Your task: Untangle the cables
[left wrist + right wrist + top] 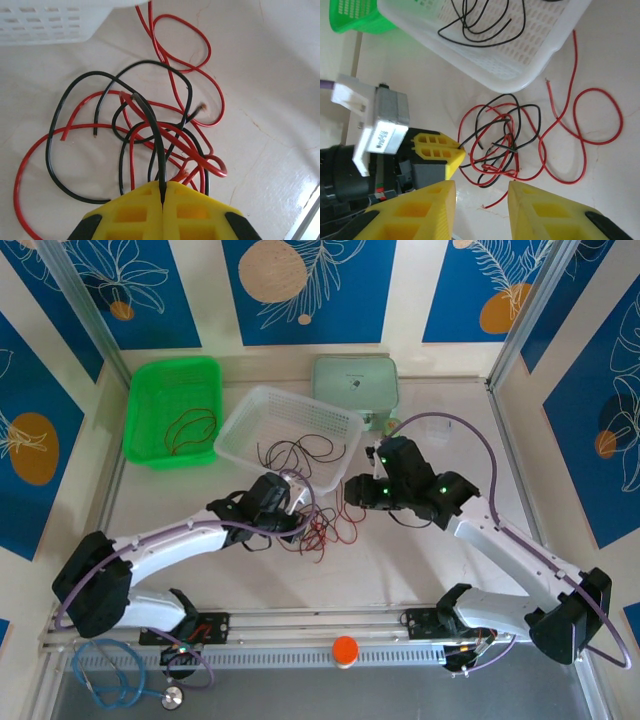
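Clamped in the shut left claw (163, 189), seemingly for pulling free of the thin red flexible wire (209, 50) tangled on the pale surface (270, 75): the thin black flexible wire (156, 137); right claw (481, 190) apart, empty.

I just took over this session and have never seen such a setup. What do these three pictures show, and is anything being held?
These are two robot arms, the left arm and the right arm, bolted at the near edge of a table. Each ends in a yellow two-fingered claw. The wide picture comes from a fixed camera above and behind the arms. The other two come from a camera on each wrist, looking past that arm's own fingers. On the table lies a tangle of thin red and black wires. Behind it are a white basket with loose black wires in it, a green basket and a pale green box. The left claw is shut on one black wire of the tangle. The right claw is open, facing the tangle, and holds nothing.
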Robot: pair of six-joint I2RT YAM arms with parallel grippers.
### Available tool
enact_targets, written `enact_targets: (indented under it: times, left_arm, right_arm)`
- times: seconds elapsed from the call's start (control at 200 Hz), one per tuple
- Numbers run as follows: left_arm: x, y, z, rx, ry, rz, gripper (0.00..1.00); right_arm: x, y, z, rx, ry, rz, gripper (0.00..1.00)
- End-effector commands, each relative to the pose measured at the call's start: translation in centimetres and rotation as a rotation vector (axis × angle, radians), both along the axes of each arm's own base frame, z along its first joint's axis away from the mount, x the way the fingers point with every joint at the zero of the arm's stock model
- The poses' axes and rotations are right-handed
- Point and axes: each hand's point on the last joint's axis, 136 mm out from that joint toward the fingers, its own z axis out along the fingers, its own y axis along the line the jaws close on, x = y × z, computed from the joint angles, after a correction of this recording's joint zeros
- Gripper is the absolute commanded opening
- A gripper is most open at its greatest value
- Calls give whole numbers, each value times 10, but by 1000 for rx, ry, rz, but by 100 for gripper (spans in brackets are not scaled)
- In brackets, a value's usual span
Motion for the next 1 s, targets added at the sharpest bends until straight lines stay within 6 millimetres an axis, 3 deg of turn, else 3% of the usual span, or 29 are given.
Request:
enact_targets:
  times: [0.0,0.185,0.555,0.755,0.995]
  left_arm:
    - [0,-5,40,-61,-64,-7,0]
    - [-4,2,73,-122,-108,14,0]
    - [-1,6,81,-134,-126,51,0]
    - [2,10,92,-125,-153,66,0]
    - [3,18,105,-117,-177,88,0]
  right_arm:
    - [-11,19,-12,26,38,56,35]
    - [-25,52,-46,-10,48,180,43]
    - [-29,80,-102,-120,36,274,42]
    - [-19,84,-128,-195,19,273,42]
    - [-3,66,-129,-262,-69,180,1]
